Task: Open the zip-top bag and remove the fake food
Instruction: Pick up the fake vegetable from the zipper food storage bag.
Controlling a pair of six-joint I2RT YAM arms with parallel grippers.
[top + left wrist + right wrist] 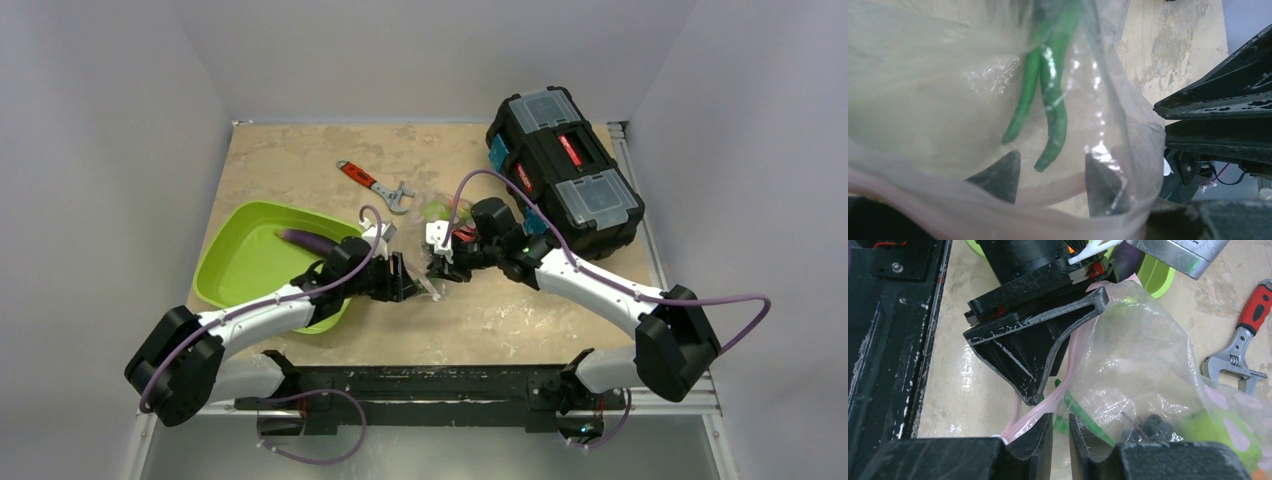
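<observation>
The zip-top bag [436, 212] lies mid-table between my two grippers, clear and crinkled [1138, 355]. Its pink zip strip [1074, 351] runs past the left arm's black finger [1043, 340] and out beyond my right gripper's left fingertip. The right gripper [1060, 415] [440, 268] has its jaws a narrow slit apart, nothing clearly pinched. The left gripper [1053, 154] [404, 285] stands open with bag film [923, 100] draped over it and the strip [1053, 192] crossing the gap. Fake food in the bag: green pods [1054, 100], a dark berry cluster [1150, 425]. A purple eggplant [305, 240] lies in the tray.
The green tray [235, 275] sits at the left, under my left arm. A red-handled wrench [375, 183] [1243, 345] lies behind the bag. A black toolbox [565, 170] stands at the back right. The dark base rail [430, 385] runs along the near edge.
</observation>
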